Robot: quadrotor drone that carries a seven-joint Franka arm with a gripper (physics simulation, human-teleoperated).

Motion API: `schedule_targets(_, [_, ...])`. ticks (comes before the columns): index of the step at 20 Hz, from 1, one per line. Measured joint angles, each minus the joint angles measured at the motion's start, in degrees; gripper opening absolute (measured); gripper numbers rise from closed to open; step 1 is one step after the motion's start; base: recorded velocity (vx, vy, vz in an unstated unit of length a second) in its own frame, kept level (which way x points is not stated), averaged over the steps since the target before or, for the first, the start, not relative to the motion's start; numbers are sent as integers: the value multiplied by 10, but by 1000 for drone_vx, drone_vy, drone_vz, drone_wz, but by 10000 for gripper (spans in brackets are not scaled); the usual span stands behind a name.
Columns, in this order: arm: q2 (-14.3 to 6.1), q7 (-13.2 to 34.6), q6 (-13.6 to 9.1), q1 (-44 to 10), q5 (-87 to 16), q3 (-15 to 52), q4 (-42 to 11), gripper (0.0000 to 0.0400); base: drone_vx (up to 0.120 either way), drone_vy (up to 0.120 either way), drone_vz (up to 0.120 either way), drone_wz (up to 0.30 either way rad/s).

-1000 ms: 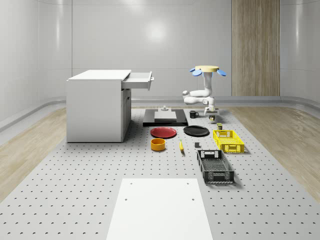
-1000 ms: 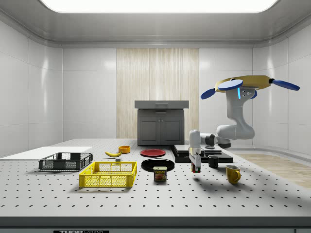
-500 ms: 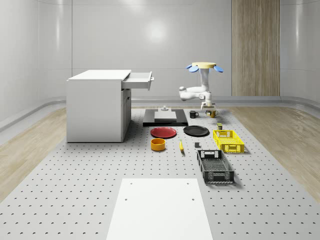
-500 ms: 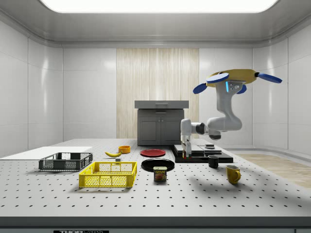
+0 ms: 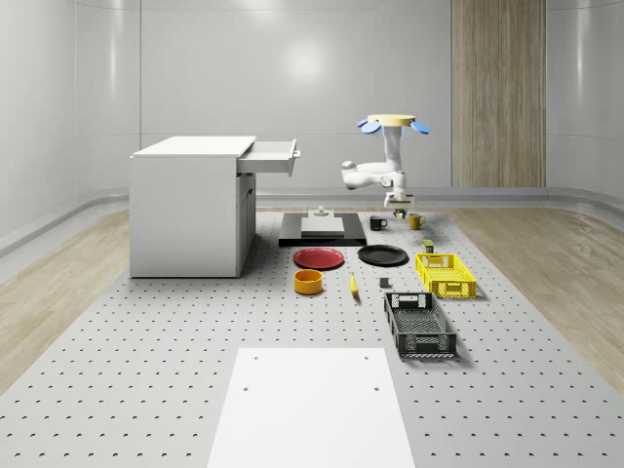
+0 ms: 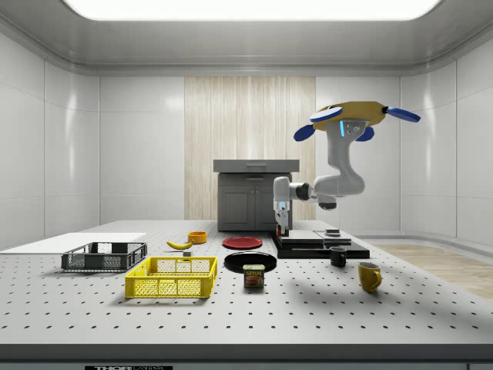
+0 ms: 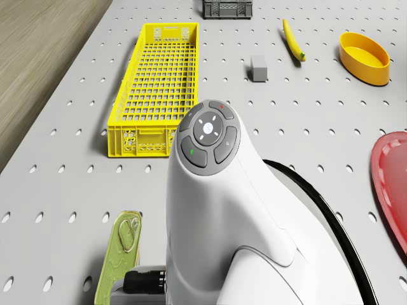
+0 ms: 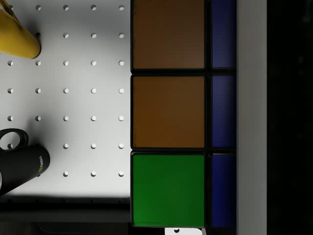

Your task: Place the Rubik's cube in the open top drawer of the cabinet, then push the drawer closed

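The drone (image 5: 393, 122) hovers above the far end of the counter (image 5: 175, 341), over the ground between the black mug (image 5: 376, 223) and the yellow mug (image 5: 415, 221), its arm (image 6: 339, 166) bent down and reaching toward the side view's left. The jaws (image 6: 283, 228) hang above the bare counter beside the black platform (image 6: 312, 247) and are clenched on the Rubik's cube (image 8: 168, 115), which is carried in the air; in the wrist view its orange, green and blue tiles sit tight against the camera, with both mugs on the counter below. In the whole-scene view the jaws lie at about 1 o'clock from the black plate (image 5: 382, 255), and the cabinet (image 5: 190, 210) stands well apart at their 9 o'clock, its top drawer (image 5: 271, 156) pulled open toward the drone. The red plate (image 5: 319, 258) sits just beside the black plate, and the yellow crate (image 7: 156, 89), orange bowl (image 7: 364, 57), banana (image 7: 292, 39) and spam can (image 6: 253, 276) rest nearer the camera
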Motion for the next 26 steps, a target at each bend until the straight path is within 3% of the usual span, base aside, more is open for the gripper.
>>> schedule_targets(8, [-14, 2, 13, -2, 6, 3, 1, 325, 115, -120, 120, 0])
schedule_targets(26, [-42, 6, 39, -7, 18, 7, 1, 325, 0, -120, 120, 0])
